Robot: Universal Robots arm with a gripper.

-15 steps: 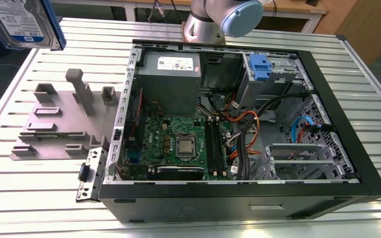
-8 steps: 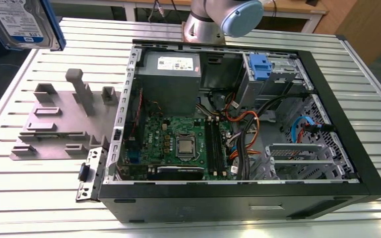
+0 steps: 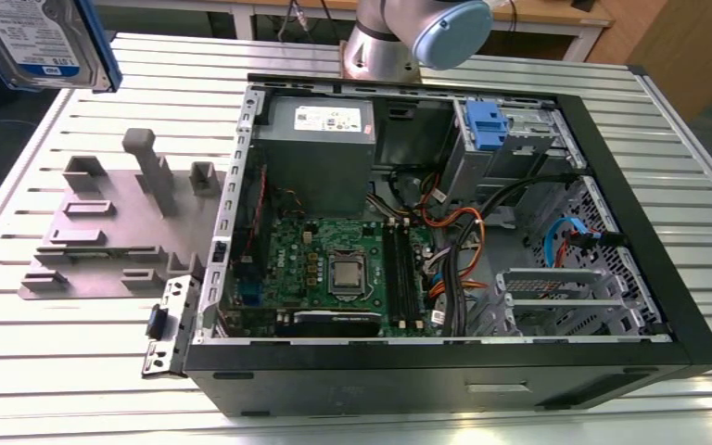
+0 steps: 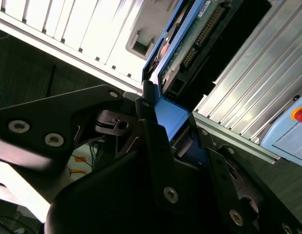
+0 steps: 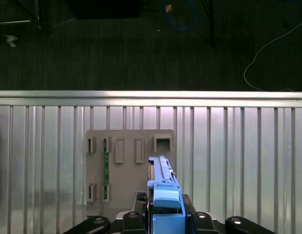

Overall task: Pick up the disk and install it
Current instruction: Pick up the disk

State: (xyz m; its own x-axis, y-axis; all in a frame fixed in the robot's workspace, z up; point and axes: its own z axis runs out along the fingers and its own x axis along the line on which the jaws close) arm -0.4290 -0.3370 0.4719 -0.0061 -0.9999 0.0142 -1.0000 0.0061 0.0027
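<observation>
The gripper (image 4: 171, 127) is clamped shut on the disk (image 4: 190, 44). Its black fingers (image 4: 151, 141) pinch the blue carrier rail at one end. The disk is lifted clear of everything, and in the first wrist view it hangs edge-on above the grey slotted stand (image 5: 129, 187). The stand lies flat on the ribbed metal table (image 5: 238, 161). In the exterior view the disk is high over the table's far corner on the exterior view's left, with its label showing. Just beside the stand, the open computer case (image 3: 455, 375) lies in the middle of the table. The arm's base (image 3: 381, 51) stands at the far edge.
</observation>
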